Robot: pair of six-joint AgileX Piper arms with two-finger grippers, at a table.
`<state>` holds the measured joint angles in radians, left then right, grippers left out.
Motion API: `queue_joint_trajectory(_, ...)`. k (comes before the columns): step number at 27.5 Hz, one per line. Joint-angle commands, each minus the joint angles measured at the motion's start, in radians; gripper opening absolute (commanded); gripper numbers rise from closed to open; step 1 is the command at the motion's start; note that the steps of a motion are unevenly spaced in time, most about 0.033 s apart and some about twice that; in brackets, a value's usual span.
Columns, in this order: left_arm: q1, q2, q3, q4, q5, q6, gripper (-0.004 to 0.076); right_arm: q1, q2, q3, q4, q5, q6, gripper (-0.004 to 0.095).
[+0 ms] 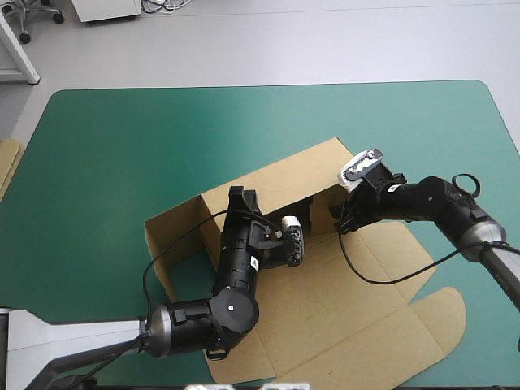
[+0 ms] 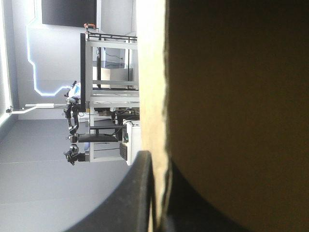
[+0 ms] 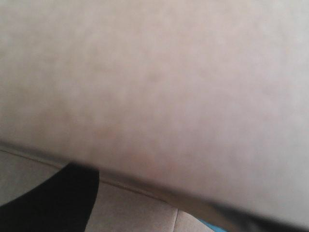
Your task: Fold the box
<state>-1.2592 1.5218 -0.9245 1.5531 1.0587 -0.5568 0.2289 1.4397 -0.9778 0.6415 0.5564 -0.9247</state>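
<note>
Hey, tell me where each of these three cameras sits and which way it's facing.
High view: above and behind the robot, looking forward and down on the teal-green table and brown box; the left arm and right arm show.
Left wrist view: above the left wrist, looking level along a raised box wall; its black jaws are shut on that wall's edge.
Right wrist view: above the right wrist, close against brown board; only a black scrap of the robot shows.
Shared: all three see the box.

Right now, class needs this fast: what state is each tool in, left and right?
Left tool: shut on a raised wall of the box.
Right tool: at the box; open; whether it is closing cannot be told.
</note>
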Motion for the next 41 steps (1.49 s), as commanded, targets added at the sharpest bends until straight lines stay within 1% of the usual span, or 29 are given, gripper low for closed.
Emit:
queue_joint_trajectory(1, -0.009, -0.038, -0.024, 0.037, -0.006, -0.01, -0.001, 0.017, -0.041, 0.019, 0.065, -0.097, -0.013, 0.0525)
queue_joint_trajectory(3, -0.009, -0.038, -0.024, 0.037, -0.011, -0.01, -0.001, 0.017, -0.041, 0.03, 0.11, -0.108, -0.038, 0.0381)
queue_joint_trajectory(5, -0.009, -0.038, -0.024, 0.037, -0.012, -0.01, -0.001, 0.017, -0.044, 0.03, 0.158, -0.108, -0.071, 0.0322)
queue_joint_trajectory(9, -0.009, -0.038, -0.024, 0.037, -0.012, -0.01, -0.001, 0.017, -0.044, 0.03, 0.168, -0.106, -0.079, 0.024)
queue_joint_trajectory(11, -0.009, -0.038, -0.024, 0.037, -0.012, -0.01, -0.001, 0.017, -0.044, 0.03, 0.168, -0.106, -0.079, 0.0172)
queue_joint_trajectory(12, -0.009, -0.038, -0.024, 0.037, -0.012, -0.01, -0.001, 0.017, -0.044, 0.03, 0.168, -0.106, -0.079, 0.0112)
queue_joint_trajectory(15, -0.009, -0.038, -0.024, 0.037, -0.012, -0.01, -0.001, 0.017, -0.044, 0.03, 0.168, -0.106, -0.079, -0.0018)
queue_joint_trajectory(22, -0.009, -0.038, -0.028, 0.048, -0.005, -0.015, -0.0006, 0.017, -0.044, 0.03, 0.195, -0.11, -0.063, -0.0019)
queue_joint_trajectory(25, -0.009, -0.038, -0.04, 0.052, -0.002, -0.024, 0.0036, 0.017, -0.044, 0.03, 0.195, -0.124, -0.036, -0.0019)
queue_joint_trajectory(28, -0.011, -0.038, -0.068, 0.052, 0.017, -0.035, 0.016, 0.017, -0.044, 0.03, 0.195, -0.148, -0.001, -0.0019)
queue_joint_trajectory(30, -0.02, -0.038, -0.094, 0.045, 0.047, -0.037, 0.027, 0.017, -0.044, 0.03, 0.195, -0.162, 0.004, -0.0019)
queue_joint_trajectory(32, -0.03, -0.038, -0.12, 0.023, 0.08, -0.035, 0.0328, 0.017, -0.044, 0.03, 0.193, -0.178, 0.025, -0.0019)
queue_joint_trajectory(33, -0.037, -0.038, -0.135, 0.005, 0.089, -0.035, 0.0342, 0.017, -0.044, 0.03, 0.193, -0.19, 0.043, -0.0019)
queue_joint_trajectory(41, -0.115, -0.038, -0.265, -0.203, 0.146, 0.065, 0.0342, 0.017, -0.044, 0.03, 0.186, -0.217, 0.116, -0.0019)
